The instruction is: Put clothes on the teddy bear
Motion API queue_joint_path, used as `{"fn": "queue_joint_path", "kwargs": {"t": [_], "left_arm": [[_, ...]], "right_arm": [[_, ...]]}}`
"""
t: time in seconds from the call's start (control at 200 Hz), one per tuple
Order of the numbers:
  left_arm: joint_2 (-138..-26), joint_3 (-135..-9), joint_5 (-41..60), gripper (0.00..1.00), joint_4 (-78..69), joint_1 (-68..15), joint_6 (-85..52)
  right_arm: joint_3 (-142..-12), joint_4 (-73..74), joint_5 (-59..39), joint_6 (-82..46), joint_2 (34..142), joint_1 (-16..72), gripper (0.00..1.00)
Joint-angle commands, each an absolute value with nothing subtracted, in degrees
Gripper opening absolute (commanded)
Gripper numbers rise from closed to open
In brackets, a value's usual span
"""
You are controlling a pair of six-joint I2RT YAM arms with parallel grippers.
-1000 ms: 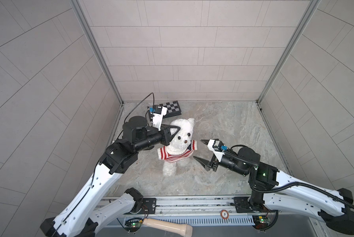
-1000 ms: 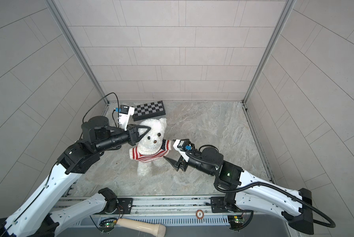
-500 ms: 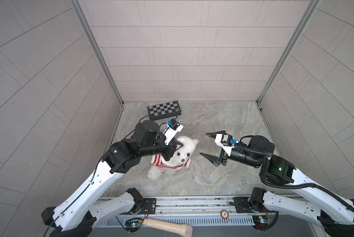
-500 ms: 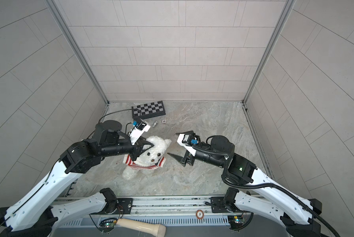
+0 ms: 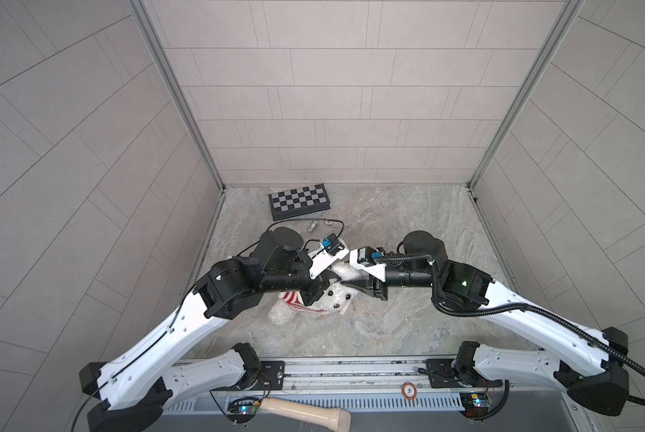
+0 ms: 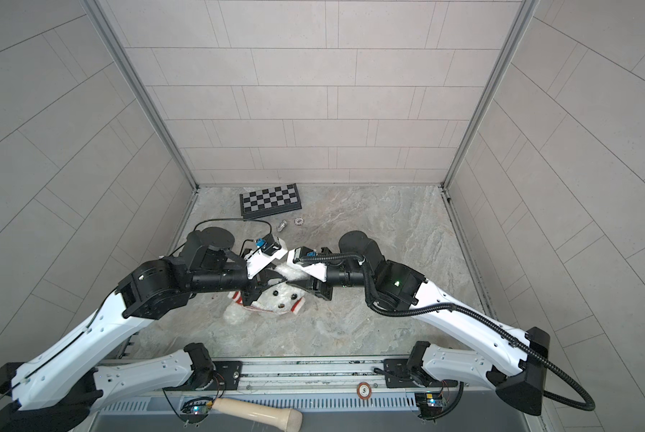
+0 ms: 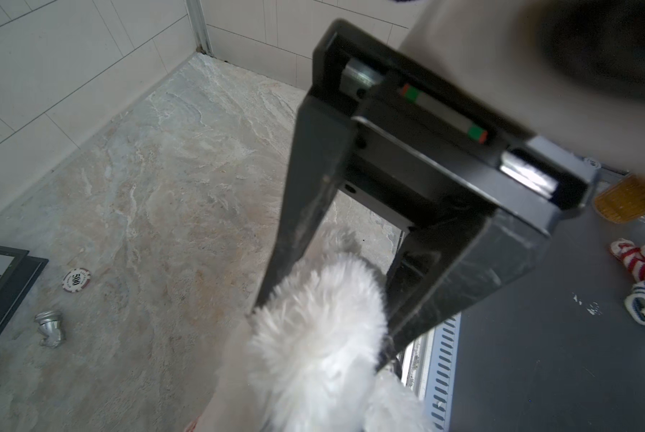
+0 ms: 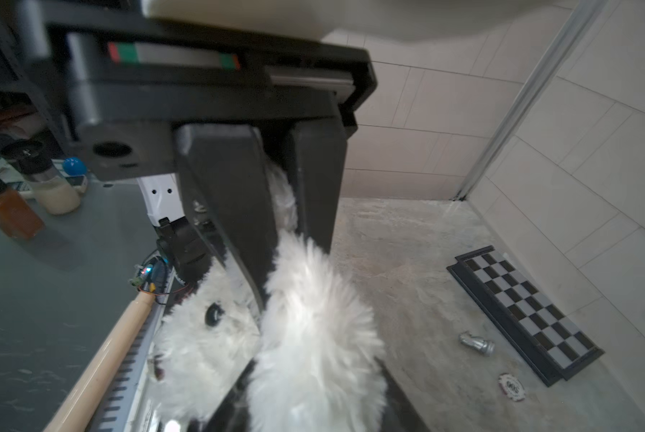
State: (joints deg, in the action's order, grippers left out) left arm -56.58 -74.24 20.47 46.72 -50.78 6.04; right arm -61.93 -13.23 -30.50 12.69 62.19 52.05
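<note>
The teddy bear (image 5: 338,300) (image 6: 284,299) lies face up on the stone floor with a red-and-white striped sweater (image 5: 290,299) round its body. Both grippers meet over its head in both top views. My left gripper (image 5: 326,286) (image 7: 321,336) is shut on one fluffy white ear (image 7: 313,318). From the other side, my right gripper (image 5: 351,286) (image 8: 298,310) is shut on the other ear (image 8: 313,318), with a black eye (image 8: 212,315) showing beside its finger. Fur hides all the fingertips.
A folded chessboard (image 5: 299,200) lies by the back wall, with a silver pipe fitting (image 5: 312,225) and a poker chip (image 5: 327,223) just in front of it. A wooden handle (image 5: 306,411) lies on the front rail. Spare striped knitwear (image 7: 639,258) and jars (image 8: 10,209) sit off the floor.
The left gripper has lowered the bear from upright to lying on the floor. The right gripper has moved in to the bear's head and closed on its other ear.
</note>
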Motion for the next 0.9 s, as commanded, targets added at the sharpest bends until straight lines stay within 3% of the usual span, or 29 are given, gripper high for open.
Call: {"fn": "queue_joint_path", "kwargs": {"t": [0.0,0.055,0.075,0.115,0.175,0.21,0.285,0.466,0.706,0.896], "left_arm": [[-54.62,-73.51,19.73,0.0,43.46,-51.15,6.28],[-53.75,-72.74,19.46,0.0,42.82,-51.18,5.25],[-53.44,-72.23,19.28,0.02,42.35,-51.15,4.66],[-52.07,-71.06,18.69,0.29,40.95,-51.16,3.37],[-49.58,-68.98,17.79,0.81,39.14,-51.2,1.36],[-47.79,-67.6,17.15,0.99,38.35,-51.11,0.2],[-43.02,-63.9,15.85,1.0,35.8,-50.76,-3.04],[-31.26,-50.95,16.82,1.0,24.92,-47.42,-14.02],[-22.44,-37.46,14.76,0.97,15.31,-44.66,-24.24],[-15.75,-35.92,10.58,0.79,17.59,-44.47,-24.8]], "right_arm": [[-59.97,-9.1,-30.48,15.2,60.47,51.59,0.18],[-57.54,-5.9,-28.85,15.46,59.26,51.59,0.01],[-56.65,-4.78,-28.16,15.62,58.82,51.59,0.0],[-54.92,-2.83,-26.45,15.56,57.88,51.53,0.0],[-52.7,-0.71,-24.57,15.41,56.45,51.22,0.0],[-51.16,0.73,-23.73,14.99,55.27,50.67,0.0],[-47.47,5.83,-25.42,11.42,52.02,47.55,0.0],[-38.72,30.5,-42.18,-7.26,46.44,37.85,0.0],[-37.78,33.12,-46.62,-8.14,47.25,37.13,0.0],[-37.95,33.79,-50.16,-8.52,47.03,35.66,0.0]]}}
